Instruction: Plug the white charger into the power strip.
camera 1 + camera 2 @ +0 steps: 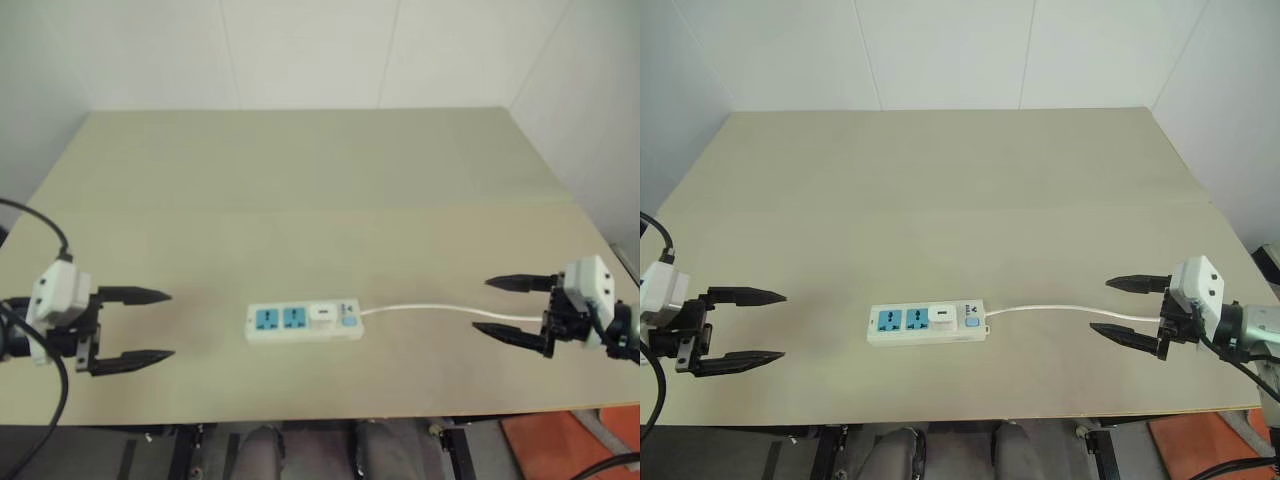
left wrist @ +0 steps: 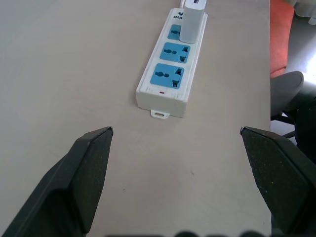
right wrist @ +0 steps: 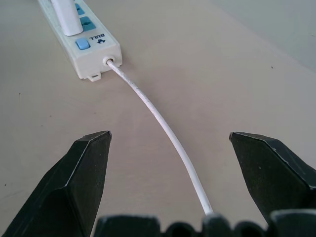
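The power strip (image 1: 304, 323) lies flat on the beige table (image 1: 300, 190), near its front edge. The white charger (image 1: 322, 315) stands plugged into the socket nearest the blue button (image 1: 348, 320); two blue sockets to its left are bare. In the left wrist view the charger (image 2: 191, 24) rises upright from the far socket of the strip (image 2: 170, 69). My left gripper (image 1: 150, 326) is open, well to the left of the strip, holding nothing. My right gripper (image 1: 505, 307) is open at the right, its fingers on either side of the thin white cord (image 1: 440, 311) without touching it.
The cord (image 3: 163, 123) runs from the strip's button end (image 3: 81, 44) toward the table's right edge. White walls stand behind the table. An orange floor patch (image 1: 560, 440) shows past the front right corner.
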